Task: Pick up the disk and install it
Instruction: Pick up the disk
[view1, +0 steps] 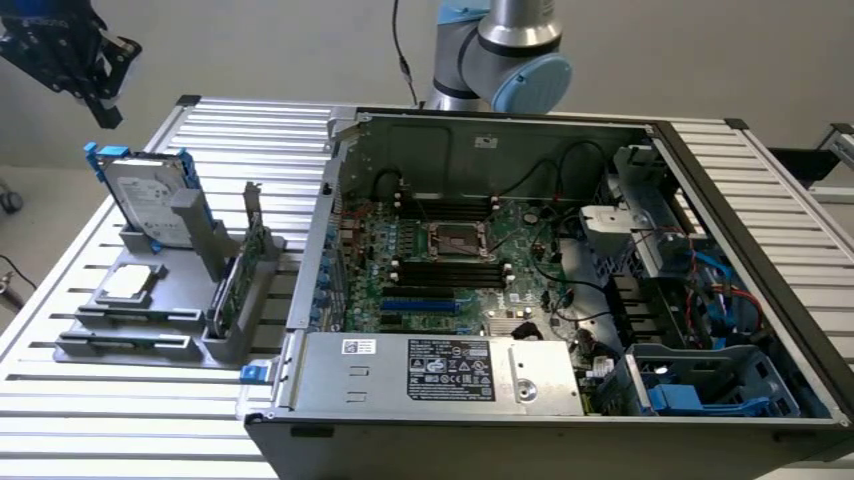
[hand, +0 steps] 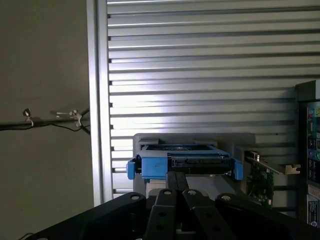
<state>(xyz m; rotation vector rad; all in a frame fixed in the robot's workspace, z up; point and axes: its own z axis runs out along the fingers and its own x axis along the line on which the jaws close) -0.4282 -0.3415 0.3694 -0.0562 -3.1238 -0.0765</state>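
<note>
The disk (view1: 140, 190) stands upright on its edge in the back slot of a grey rack (view1: 147, 345), white label facing out and blue rails along its sides. The claw (view1: 106, 116) hangs in the air above that end of the rack, clear of the disk and touching nothing. In the wrist view its fingers (hand: 172, 182) are clenched together with nothing between them, pointing down at the disk's blue-framed top edge. A small square silver chip (view1: 127, 283) lies flat on the rack in front of the disk. A thin green circuit card (view1: 230, 285) stands on edge in the rack, on the side toward the open computer case (view1: 494, 140). The case sits just beside the rack. The rack rests on the slatted metal table (view1: 254, 130).
</note>
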